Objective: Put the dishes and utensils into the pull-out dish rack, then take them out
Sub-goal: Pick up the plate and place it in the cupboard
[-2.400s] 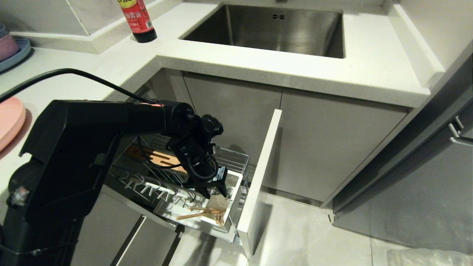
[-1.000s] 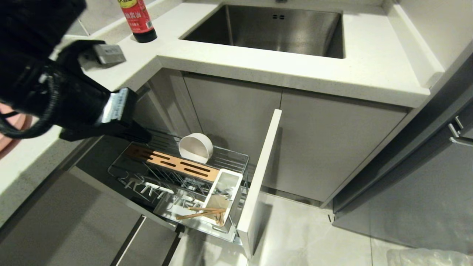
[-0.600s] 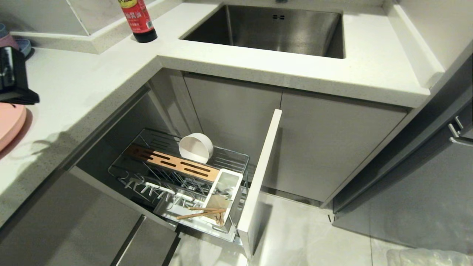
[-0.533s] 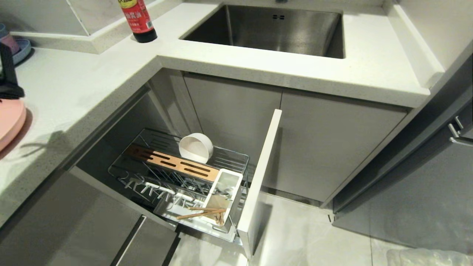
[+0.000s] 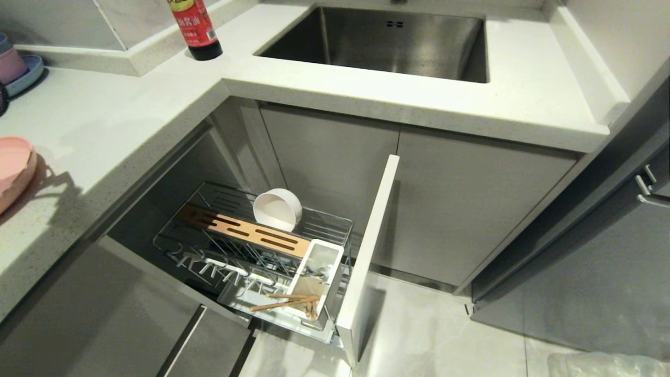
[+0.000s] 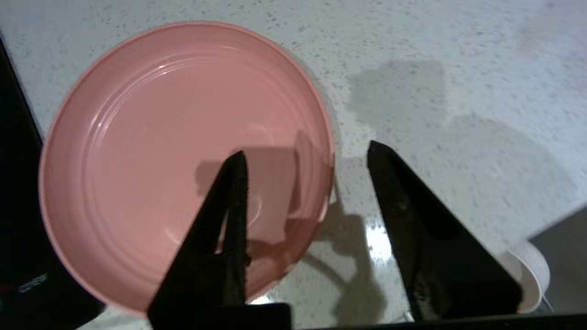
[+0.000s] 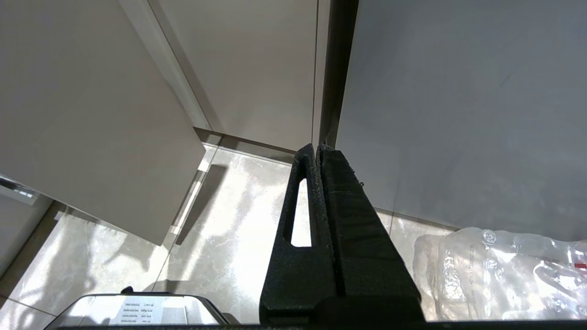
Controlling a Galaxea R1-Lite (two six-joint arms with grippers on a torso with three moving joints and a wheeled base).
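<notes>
A white speckled counter (image 5: 136, 112) fills the upper left and top of the head view. A steel sink (image 5: 387, 39) is set into it at top centre. A dark sauce bottle (image 5: 194, 26) with a red label stands upright left of the sink. At the far left edge sit stacked bowls (image 5: 10, 63) on a blue plate (image 5: 29, 78). Grey cabinet doors (image 5: 445, 204) fill the middle; pale floor tiles (image 5: 434, 335) lie lower right, with clear plastic wrap (image 5: 607, 364) at the bottom right corner.

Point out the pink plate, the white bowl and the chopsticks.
pink plate (image 6: 174, 151), left wrist view, inner floor.
white bowl (image 5: 276, 210), head view, its inside.
chopsticks (image 5: 282, 301), head view, mid-shaft.
</notes>
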